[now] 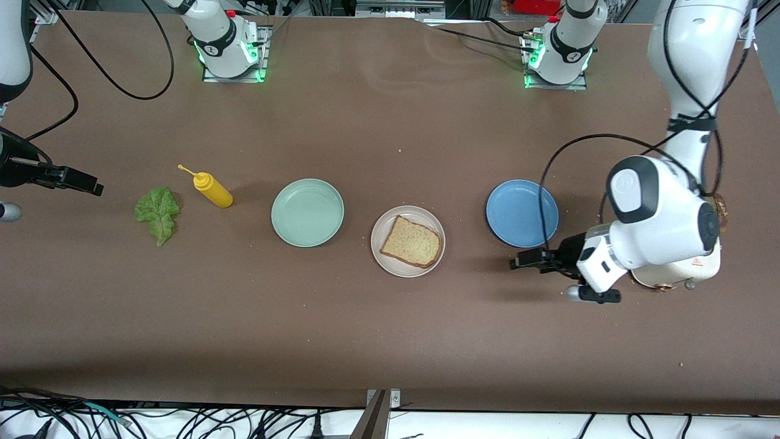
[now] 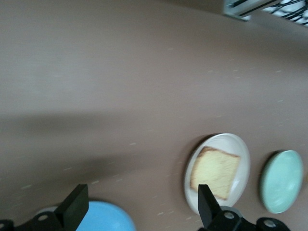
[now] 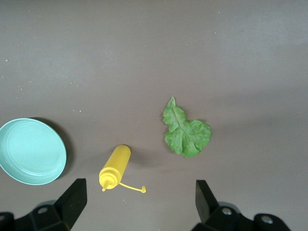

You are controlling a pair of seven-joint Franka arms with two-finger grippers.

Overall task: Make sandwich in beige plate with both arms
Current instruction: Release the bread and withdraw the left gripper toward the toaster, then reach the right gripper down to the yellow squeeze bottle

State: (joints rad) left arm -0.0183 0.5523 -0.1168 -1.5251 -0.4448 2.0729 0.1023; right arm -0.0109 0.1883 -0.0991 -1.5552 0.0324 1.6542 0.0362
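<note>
Beige plate (image 1: 381, 253) holds bread slice (image 1: 411, 242) | both end effectors wide, empty | mint-green plate (image 1: 308, 213) beside

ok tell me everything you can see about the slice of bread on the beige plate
The slice of bread is a single, roughly square piece with a tan, grainy-looking face and a darker brown crust. It lies flat inside the beige plate, turned at a slight angle, and covers most of the plate's middle. Nothing lies on top of it and neither pincer touches it. The plate sits between the mint-green plate and the blue plate, a bit nearer the front camera than both.
</note>
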